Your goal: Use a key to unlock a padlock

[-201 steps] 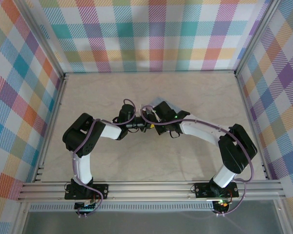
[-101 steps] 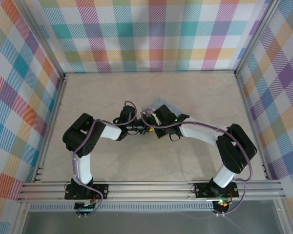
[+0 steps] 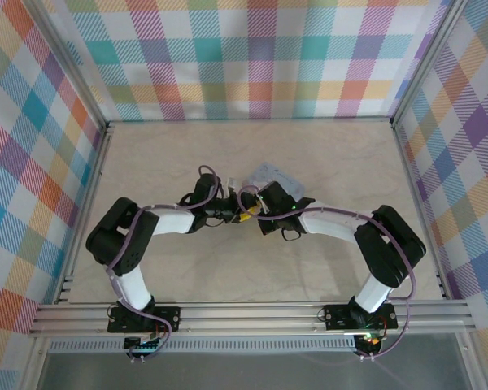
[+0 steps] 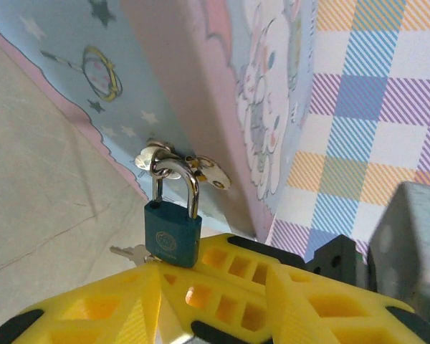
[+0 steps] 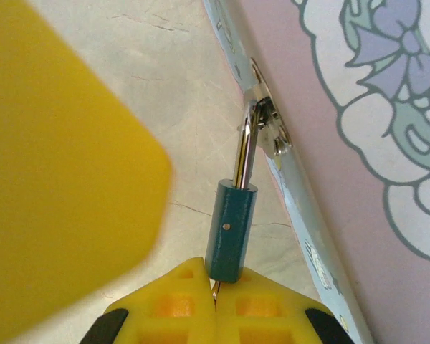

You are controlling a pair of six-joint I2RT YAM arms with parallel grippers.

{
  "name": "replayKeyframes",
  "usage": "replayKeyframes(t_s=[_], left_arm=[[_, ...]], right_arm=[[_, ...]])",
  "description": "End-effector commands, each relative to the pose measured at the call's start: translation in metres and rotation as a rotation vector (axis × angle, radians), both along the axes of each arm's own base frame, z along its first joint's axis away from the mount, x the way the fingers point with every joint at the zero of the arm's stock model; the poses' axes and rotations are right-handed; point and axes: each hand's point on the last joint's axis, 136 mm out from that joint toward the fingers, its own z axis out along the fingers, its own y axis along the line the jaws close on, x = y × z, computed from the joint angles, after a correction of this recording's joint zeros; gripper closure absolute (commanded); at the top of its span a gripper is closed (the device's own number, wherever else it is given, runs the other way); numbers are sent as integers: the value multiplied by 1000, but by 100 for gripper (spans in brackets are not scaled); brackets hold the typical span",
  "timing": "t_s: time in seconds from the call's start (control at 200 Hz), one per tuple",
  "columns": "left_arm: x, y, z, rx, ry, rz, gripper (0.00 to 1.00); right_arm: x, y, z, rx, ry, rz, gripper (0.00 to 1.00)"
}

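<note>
**A:** Why do both arms crowd one spot on the desk (image 3: 146, 162)?

**B:** The tin (image 3: 270, 172) sits about mid-desk, a little toward the far edge, and the work is on its side. The right gripper (image 5: 215, 304) has its jaws closed together. A thin sliver shows between the tips, but I cannot tell what it is. The left gripper (image 3: 233, 213) is just beside it, and its jaws are partly open, though I cannot tell whether they are moving. I'd guess one arm is meant to steady the lock while the other works it.

**A:** And the lock?

**B:** The padlock (image 4: 172, 231) is hooked through the hasp (image 4: 204, 174) on the tin. Its long axis runs from the hasp to the right jaws, with the shackle (image 5: 245, 143) at the tin and the base resting against the fingertips. That probably keeps the keyway within reach.

**A:** The key?

**B:** The key (image 4: 132, 251) pokes out beside the base's corner, low over the desk.
</note>
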Motion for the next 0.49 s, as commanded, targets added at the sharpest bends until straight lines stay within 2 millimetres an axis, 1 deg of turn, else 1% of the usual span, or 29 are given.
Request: replayKeyframes(t_s=[0.0,0.14,0.245,0.375,0.39,0.49], left_arm=[[3,25,1,113,-37,40,54],[14,40,12,224,-89,64,51],[31,45,24,301,-146,77,49],[53,39,34,344,-192,75,47],[57,38,38,344,-205,75,47],[77,33,38,388,-228,69,46]], right_arm=[[-2,-6,-6,-13,8,0,100],[-5,-9,-5,-16,0,4,100],[-6,-14,-5,-26,-5,2,100],[-9,-21,-3,-23,-5,-6,100],[-9,-21,-2,-22,-7,-6,100],[-9,-26,-1,-12,-6,-14,100]])
